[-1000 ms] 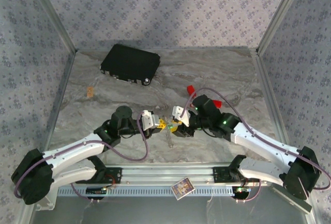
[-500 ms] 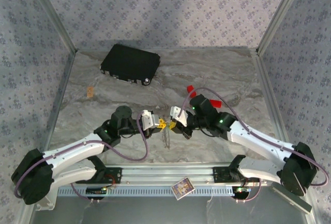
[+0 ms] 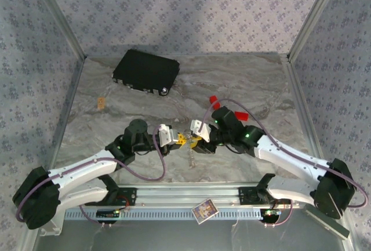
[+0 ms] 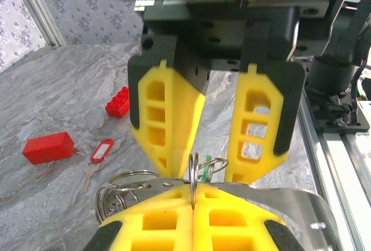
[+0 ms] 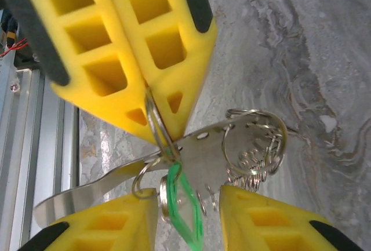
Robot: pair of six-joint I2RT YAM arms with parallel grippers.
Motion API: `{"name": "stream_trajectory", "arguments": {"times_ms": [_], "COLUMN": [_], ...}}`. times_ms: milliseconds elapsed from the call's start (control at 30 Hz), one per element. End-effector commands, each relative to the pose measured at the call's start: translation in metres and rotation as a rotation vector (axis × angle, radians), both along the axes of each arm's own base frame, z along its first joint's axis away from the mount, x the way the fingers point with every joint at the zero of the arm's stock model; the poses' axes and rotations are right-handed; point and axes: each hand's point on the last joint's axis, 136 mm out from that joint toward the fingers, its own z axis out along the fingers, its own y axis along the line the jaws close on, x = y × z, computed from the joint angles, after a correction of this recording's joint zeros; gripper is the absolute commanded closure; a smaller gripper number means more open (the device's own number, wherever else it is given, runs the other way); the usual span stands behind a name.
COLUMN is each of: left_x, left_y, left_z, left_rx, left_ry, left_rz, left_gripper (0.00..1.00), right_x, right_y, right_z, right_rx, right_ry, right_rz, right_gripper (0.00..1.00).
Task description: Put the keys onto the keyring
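My left gripper (image 4: 193, 196) is shut on a silvery split ring, the keyring (image 4: 194, 173), which stands on edge between its yellow fingertips. A flat metal strip (image 5: 232, 141) with several more rings (image 5: 258, 141) hangs from it. A green plastic loop dangles from the ring, between the fingers of my right gripper (image 5: 188, 196), which are open with a wide gap. In the left wrist view the right gripper (image 4: 208, 170) faces mine, one finger on each side of the ring. The red key (image 4: 101, 149) with its white label lies on the table. In the top view both grippers (image 3: 181, 139) (image 3: 195, 141) meet tip to tip.
A black case (image 3: 146, 71) lies at the back left. Two red blocks (image 3: 213, 100) (image 3: 240, 115) sit behind the right arm, the same red blocks (image 4: 49, 146) (image 4: 117, 101) near the red key. A small tan piece (image 3: 101, 103) is at the left, a card (image 3: 204, 209) on the front rail.
The right arm has moved slightly down. The left arm has stayed in place, still holding the ring.
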Motion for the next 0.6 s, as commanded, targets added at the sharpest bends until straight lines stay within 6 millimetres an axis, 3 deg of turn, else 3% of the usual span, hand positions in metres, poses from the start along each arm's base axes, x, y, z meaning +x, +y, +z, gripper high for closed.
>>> {"name": "stream_trajectory", "arguments": {"times_ms": [0, 267, 567], "left_x": [-0.006, -0.008, -0.010], "left_y": [-0.003, -0.005, -0.006], "left_z": [0.020, 0.017, 0.018], "left_rx": [-0.058, -0.051, -0.053], "left_ry": [-0.055, -0.041, -0.042], "left_rz": [-0.043, -0.060, -0.073], "left_gripper": [1.00, 1.00, 1.00], "right_x": [-0.002, -0.008, -0.008], "right_y": [-0.011, 0.000, 0.010], "right_z": [0.011, 0.039, 0.035], "right_rx": [-0.001, 0.123, 0.122], "right_ry": [-0.042, -0.096, -0.090], "right_rz": [-0.004, 0.056, 0.077], "right_gripper": [0.66, 0.72, 0.75]}}
